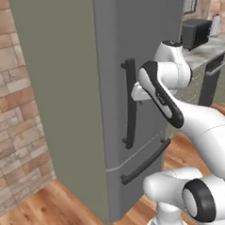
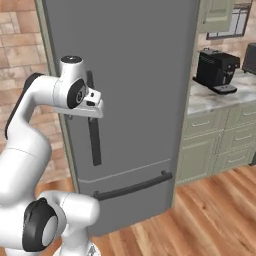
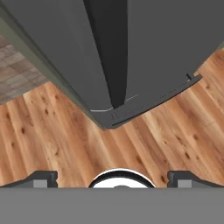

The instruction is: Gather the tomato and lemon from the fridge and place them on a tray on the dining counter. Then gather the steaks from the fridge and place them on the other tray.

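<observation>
Two dark fingertips (image 3: 43,178) of the gripper (image 3: 113,179) are standing wide apart, gripping nothing, hovering just beside the closed fridge (image 1: 84,88) at its upright bar handle (image 1: 129,104).

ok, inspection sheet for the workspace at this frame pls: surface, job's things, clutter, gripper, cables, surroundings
surface: wood plank floor in front of the fridge; a stone countertop to the fridge's right.
job's things: fridge closed, upright dark bar handle on the door, a drawer handle below. Tomato, lemon, steaks: nothing seen.
clutter: black coffee machine on the countertop.
gripper: gripper open, fingers wide apart, holding nothing; the hand sits up by the door handle, camera looking down the fridge front.
cables: nothing seen.
surroundings: brick wall left of the fridge, green cabinets under the countertop.
</observation>
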